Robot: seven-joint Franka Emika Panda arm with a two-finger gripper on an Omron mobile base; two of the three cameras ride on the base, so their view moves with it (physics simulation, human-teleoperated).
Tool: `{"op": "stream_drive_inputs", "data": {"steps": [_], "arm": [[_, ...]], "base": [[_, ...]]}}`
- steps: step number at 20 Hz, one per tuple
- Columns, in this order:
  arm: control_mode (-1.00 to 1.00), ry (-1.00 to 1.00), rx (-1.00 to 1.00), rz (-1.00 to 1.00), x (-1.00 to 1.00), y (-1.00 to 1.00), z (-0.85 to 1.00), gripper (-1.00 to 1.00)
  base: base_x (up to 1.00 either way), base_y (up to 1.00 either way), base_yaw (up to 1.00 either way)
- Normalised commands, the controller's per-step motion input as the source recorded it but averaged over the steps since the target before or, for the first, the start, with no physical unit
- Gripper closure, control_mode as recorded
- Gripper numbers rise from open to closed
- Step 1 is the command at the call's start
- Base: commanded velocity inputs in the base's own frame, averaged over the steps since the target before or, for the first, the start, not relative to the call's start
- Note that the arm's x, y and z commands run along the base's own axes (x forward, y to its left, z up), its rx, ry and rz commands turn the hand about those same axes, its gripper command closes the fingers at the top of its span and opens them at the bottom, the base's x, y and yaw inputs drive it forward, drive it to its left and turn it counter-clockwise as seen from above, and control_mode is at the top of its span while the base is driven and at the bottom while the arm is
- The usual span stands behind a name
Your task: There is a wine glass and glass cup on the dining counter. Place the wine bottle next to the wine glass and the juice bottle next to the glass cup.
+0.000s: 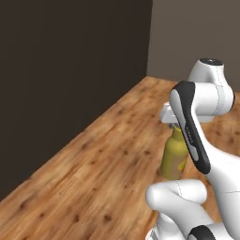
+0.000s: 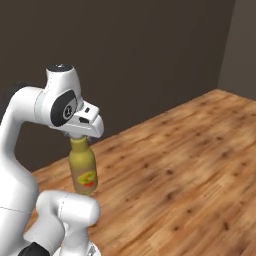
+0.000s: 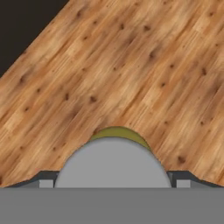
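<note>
Yellow plastic, by the look of it: you have the juice bottle hanging from the pincer, which grips it at the grey cap from above. The bottle is carried in the air over the wooden floor, close in front of the arm's own body, roughly upright with a slight tilt. So I'd judge you are mid-carry on the juice half of the task: the bottle is picked up but not yet set down beside the glass cup. How the wine bottle stands cannot be told from here.

The bottle is plump, with a short neck narrowing to the cap. Its label with a red and yellow-green picture shows on the lower body in the right base view. From the left base view the bottle is partly hidden behind the dark forearm.
</note>
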Motion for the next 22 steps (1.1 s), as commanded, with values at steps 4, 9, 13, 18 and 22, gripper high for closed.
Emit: {"op": "stream_drive_inputs", "data": {"steps": [4, 9, 13, 18, 22], "arm": [[1.0, 0.0, 0.0, 0.0, 0.0, 0.0, 0.0, 1.0], [1.0, 0.0, 0.0, 0.0, 0.0, 0.0, 0.0, 1.0], [1.0, 0.0, 0.0, 0.0, 0.0, 0.0, 0.0, 1.0], [1.0, 0.0, 0.0, 0.0, 0.0, 0.0, 0.0, 1.0], [1.0, 0.0, 0.0, 0.0, 0.0, 0.0, 0.0, 1.0]], "base": [[0.69, 0.12, -0.32], [0.63, 0.13, -0.4], [0.58, 0.15, -0.46], [0.53, 0.17, -0.52], [0.55, 0.17, -0.5]]}}
